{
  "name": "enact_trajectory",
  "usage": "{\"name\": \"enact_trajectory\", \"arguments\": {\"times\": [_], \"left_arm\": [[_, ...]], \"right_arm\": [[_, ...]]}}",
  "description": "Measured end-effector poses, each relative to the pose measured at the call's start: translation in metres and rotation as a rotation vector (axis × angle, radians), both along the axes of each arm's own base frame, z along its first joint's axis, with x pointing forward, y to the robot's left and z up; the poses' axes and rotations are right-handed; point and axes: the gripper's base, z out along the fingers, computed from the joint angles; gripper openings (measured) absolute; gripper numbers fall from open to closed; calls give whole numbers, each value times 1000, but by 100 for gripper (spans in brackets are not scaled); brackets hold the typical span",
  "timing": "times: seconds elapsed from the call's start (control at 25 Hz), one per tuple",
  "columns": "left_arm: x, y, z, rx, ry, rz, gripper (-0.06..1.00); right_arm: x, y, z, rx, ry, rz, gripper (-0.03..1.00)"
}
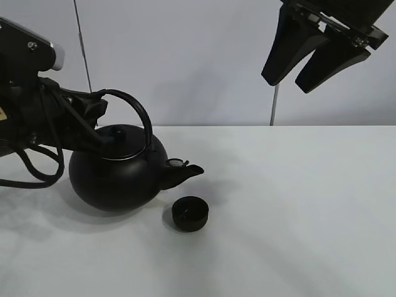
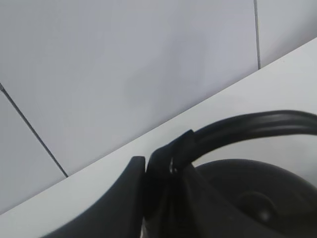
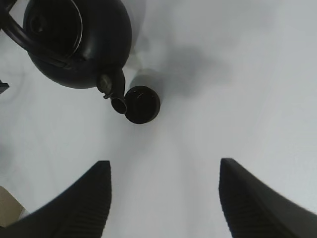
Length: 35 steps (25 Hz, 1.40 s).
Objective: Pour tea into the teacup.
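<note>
From the high camera, the kettle [image 1: 117, 170] sits left of the middle of the white table [image 1: 309, 216], with its spout [image 1: 184, 171] pointing right. The teacup [image 1: 190, 213] stands on the table just below and in front of the spout tip, close to the kettle's belly. The left claw [image 1: 98, 102] is clamped tight on the left end of the arched handle [image 1: 137, 114]. Its arm and looped cables [image 1: 31, 167] hide the kettle's far left side. I cannot tell whether the kettle's base touches the table. The right claw [image 1: 314, 60] hangs high at the upper right, well away from both. Its 2 fingers are parted and hold nothing, and its body is cut off by the frame.

In the left wrist view, the left claw [image 2: 148, 171] pinches the handle [image 2: 247, 126], fingers [image 2: 124, 203] pressed almost together. Below it only part of the dark lid [image 2: 247, 198] shows, blurred. The cup is out of this view, and the tiled wall [image 2: 124, 64] fills most of it.

The right wrist view looks down between the right claw's [image 3: 166, 198] 2 widely spread, empty fingers [image 3: 74, 208]. Beyond them the teacup [image 3: 142, 104] stands right by the kettle's spout. The spout tip [image 3: 118, 103] overlaps its rim, and the kettle [image 3: 79, 44] is cut off at the edge. Whether anything is in the cup is too dark to make out.
</note>
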Motion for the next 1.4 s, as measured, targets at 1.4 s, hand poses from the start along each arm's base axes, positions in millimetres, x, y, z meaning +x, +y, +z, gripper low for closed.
{"name": "enact_trajectory", "arguments": {"times": [1.4], "left_arm": [[0, 0, 1, 65, -37, -9, 13]], "right_arm": [[0, 0, 0, 0, -1, 0, 43]]}}
